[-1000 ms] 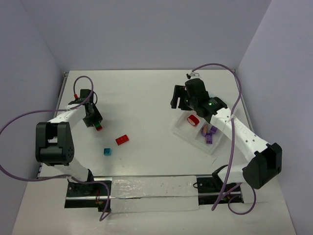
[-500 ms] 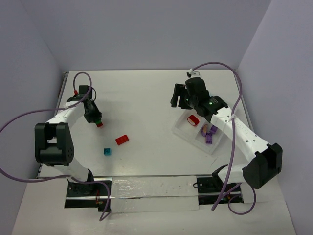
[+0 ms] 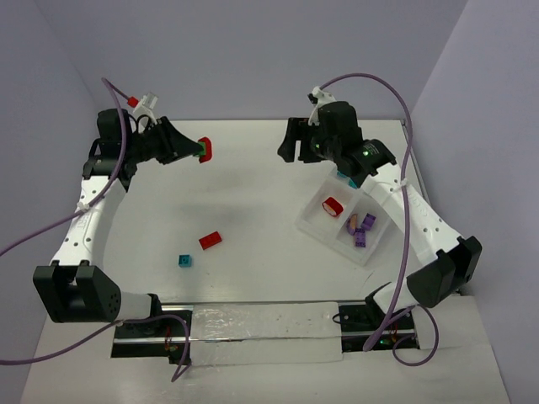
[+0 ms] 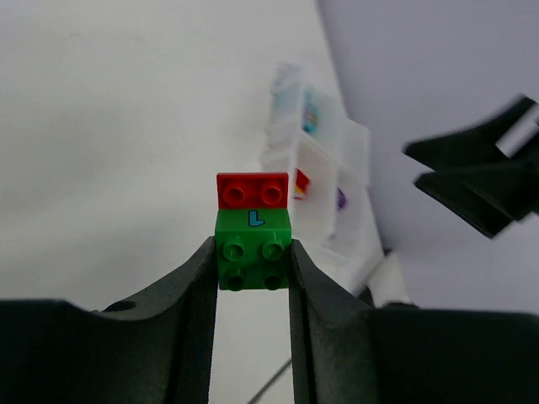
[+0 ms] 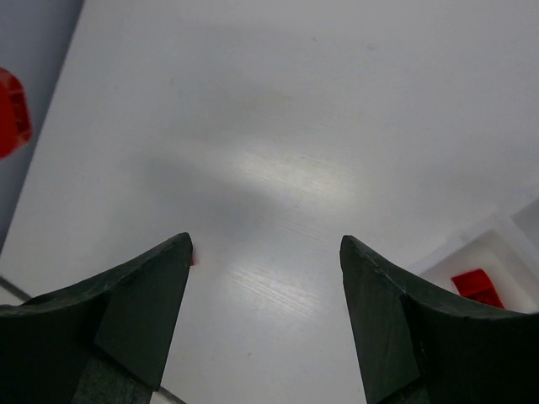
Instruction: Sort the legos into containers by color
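Note:
My left gripper (image 3: 195,151) is raised over the far left of the table, shut on a green lego (image 4: 253,252) with a red lego (image 4: 253,190) stuck on its end. The stack also shows in the top view (image 3: 204,151). My right gripper (image 3: 290,150) is open and empty, held high left of the white tray (image 3: 313,220); its jaws stand wide apart (image 5: 265,252). A red lego (image 3: 333,206) lies in the tray's left compartment, purple legos (image 3: 362,229) in the near one, and a teal one (image 3: 344,179) in the far one. A loose red lego (image 3: 210,240) and a teal lego (image 3: 184,260) lie on the table.
The tray stands angled at the right of the white table, below the right arm. Purple cables loop from both arms. A shiny strip (image 3: 261,324) runs along the near edge between the arm bases. Grey walls close in the back and sides.
My left gripper has lifted the green-and-red stack off the table and swung it up, back and to the right. My right gripper has shifted slightly left and back.

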You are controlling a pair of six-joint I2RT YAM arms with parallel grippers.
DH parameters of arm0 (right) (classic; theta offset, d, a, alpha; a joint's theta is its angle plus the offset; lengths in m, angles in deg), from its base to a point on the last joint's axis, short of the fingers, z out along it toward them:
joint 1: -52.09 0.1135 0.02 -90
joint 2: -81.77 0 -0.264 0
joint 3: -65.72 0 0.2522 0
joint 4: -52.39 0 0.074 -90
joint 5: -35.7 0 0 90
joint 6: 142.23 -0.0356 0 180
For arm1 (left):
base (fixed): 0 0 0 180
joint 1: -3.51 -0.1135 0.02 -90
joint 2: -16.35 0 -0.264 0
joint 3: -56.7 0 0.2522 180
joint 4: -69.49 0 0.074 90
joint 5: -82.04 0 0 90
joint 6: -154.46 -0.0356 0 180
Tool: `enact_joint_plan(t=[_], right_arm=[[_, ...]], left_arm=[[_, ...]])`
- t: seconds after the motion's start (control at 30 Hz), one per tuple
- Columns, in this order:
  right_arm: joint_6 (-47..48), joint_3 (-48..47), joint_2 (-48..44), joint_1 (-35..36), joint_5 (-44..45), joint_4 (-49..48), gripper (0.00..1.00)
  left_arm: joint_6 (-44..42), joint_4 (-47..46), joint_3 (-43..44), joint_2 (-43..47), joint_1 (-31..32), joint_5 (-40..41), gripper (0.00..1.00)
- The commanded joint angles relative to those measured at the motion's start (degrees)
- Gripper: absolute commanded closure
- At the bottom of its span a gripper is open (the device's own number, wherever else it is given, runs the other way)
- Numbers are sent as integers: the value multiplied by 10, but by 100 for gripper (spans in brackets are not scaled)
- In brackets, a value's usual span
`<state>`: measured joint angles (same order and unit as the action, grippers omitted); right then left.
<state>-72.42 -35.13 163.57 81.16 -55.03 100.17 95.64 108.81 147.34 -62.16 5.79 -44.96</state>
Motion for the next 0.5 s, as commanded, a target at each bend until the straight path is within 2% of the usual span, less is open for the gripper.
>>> enact_joint_plan(t=[0.0, 0.1, 0.17, 0.27, 0.37, 0.47], right_arm=[[23, -54, 24, 4, -193, -22, 21], [-5, -48, 37, 4, -325, -90, 22], [-36, -36, 41, 5, -372, -151, 22], [-78, -24, 54, 7, -423, -223, 21], [-92, -39, 72, 13, -461, -248, 21], [-96, -44, 85, 21, -481, -268, 21]], left_arm=[[75, -159, -51, 15, 0, -235, 100], [125, -248, -74, 22, 1, -285, 100], [155, -291, -84, 26, 3, -303, 100], [189, -340, -93, 28, 7, -319, 100], [222, -387, -97, 28, 9, -339, 100], [226, -393, -96, 27, 14, -343, 100]])
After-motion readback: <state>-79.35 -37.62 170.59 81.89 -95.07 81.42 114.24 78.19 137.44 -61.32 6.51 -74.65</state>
